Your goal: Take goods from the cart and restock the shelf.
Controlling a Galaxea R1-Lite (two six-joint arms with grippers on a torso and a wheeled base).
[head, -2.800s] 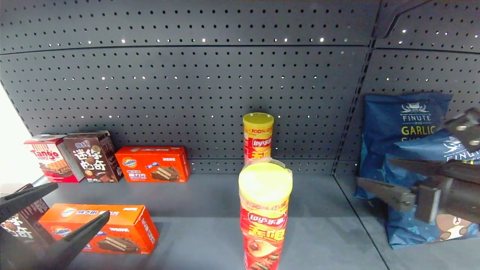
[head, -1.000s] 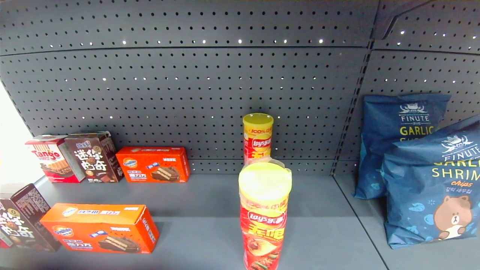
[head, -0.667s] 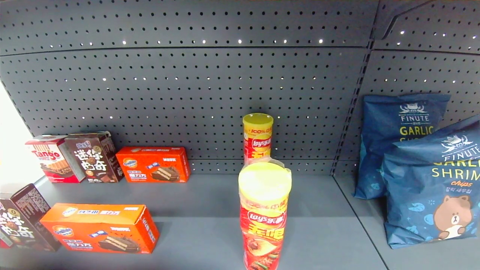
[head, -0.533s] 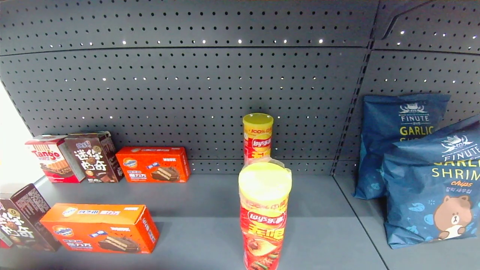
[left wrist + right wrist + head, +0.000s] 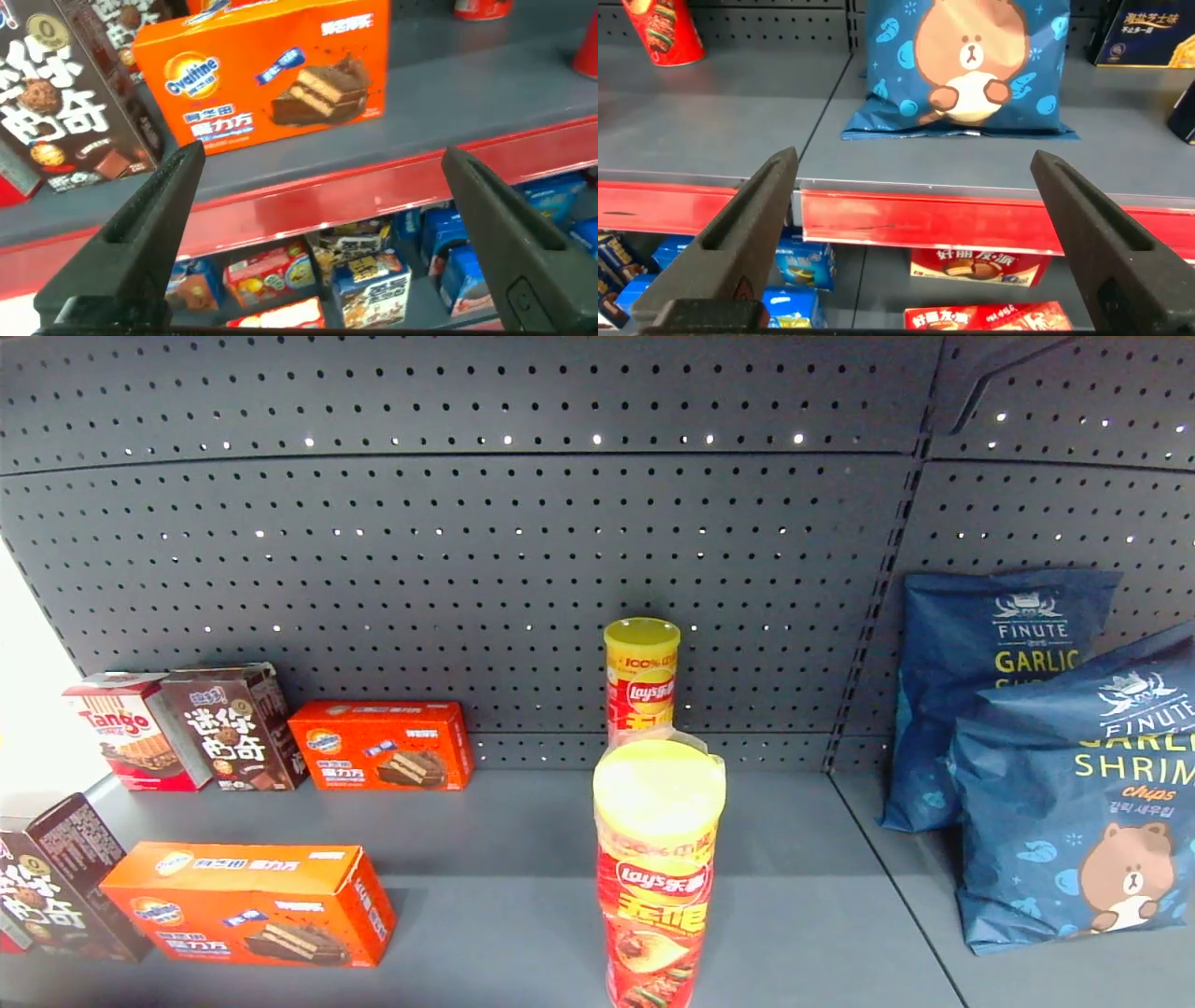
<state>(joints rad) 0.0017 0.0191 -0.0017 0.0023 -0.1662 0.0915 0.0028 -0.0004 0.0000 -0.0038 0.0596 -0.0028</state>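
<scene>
The gray shelf (image 5: 523,840) holds the goods. A tall chip can (image 5: 658,868) stands upright near the front, in the middle. A second chip can (image 5: 641,677) stands at 12 o'clock from it, close to the wall (image 5: 467,569) full of little holes.

At 9 o'clock from the front can lies an orange box (image 5: 247,901), with a dark box (image 5: 56,877) right beside it. At about 10 o'clock, along the wall, sit another orange box (image 5: 381,744), a brown box (image 5: 229,723) and a red box (image 5: 121,728) in a row. At 3 o'clock stands a bear bag (image 5: 1083,803), partly covering a blue bag (image 5: 999,681) behind it.

The left gripper (image 5: 322,161) hangs in front of the shelf's red edge (image 5: 374,191), facing the orange box. Its jaws are spread wide. The right gripper (image 5: 915,161) hangs in front of that edge too, facing the bear bag, jaws spread wide as well. Small boxes (image 5: 971,266) sit on a lower shelf under the edge.
</scene>
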